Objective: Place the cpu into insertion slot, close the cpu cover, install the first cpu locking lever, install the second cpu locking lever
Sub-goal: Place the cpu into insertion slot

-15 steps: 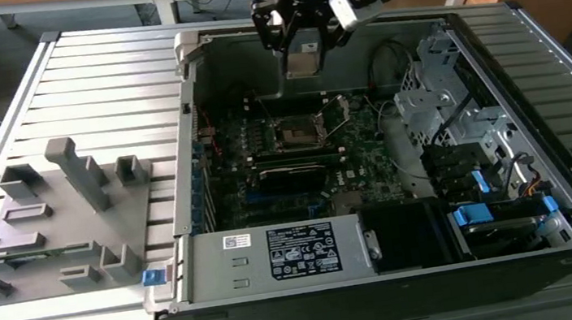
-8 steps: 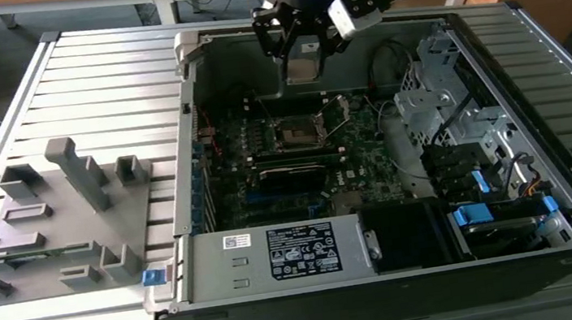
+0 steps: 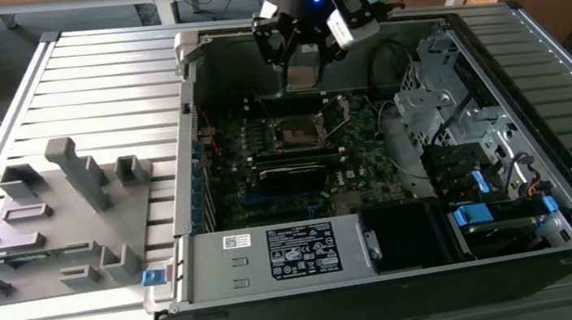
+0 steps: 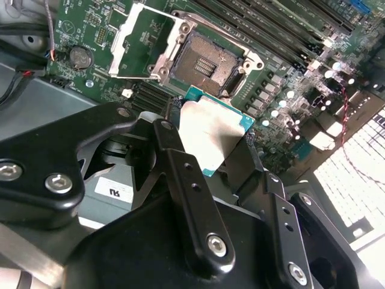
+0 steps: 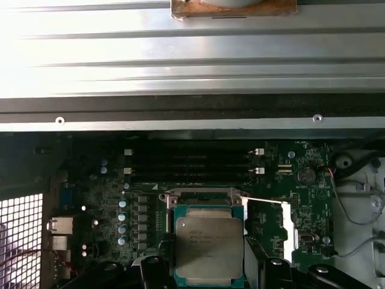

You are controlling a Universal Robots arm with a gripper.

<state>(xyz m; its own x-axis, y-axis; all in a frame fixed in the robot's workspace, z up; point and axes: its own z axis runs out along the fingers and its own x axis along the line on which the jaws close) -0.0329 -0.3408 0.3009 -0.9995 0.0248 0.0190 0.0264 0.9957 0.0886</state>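
Observation:
My gripper [image 3: 301,53] hangs over the far end of the open computer case, shut on the cpu [image 3: 301,76], a flat square chip with a dull silver top and a teal edge. In both wrist views the cpu [image 4: 216,129] [image 5: 209,244] sits between my black fingers [image 4: 174,165] [image 5: 155,269], held above the board and beside the insertion slot [image 4: 207,63] [image 5: 204,197]. The slot [image 3: 294,133] is a bare dark square socket with a silvery rim. The cpu cover [image 4: 139,45] [image 5: 271,224], a thin silver frame, is swung open to one side of the socket.
Long black memory slots [image 5: 192,162] run beside the socket. A labelled power supply box [image 3: 297,253] fills the near end of the case, with drive cages [image 3: 458,131] at the exterior view's right. A grey parts fixture [image 3: 54,221] lies outside the case at the left.

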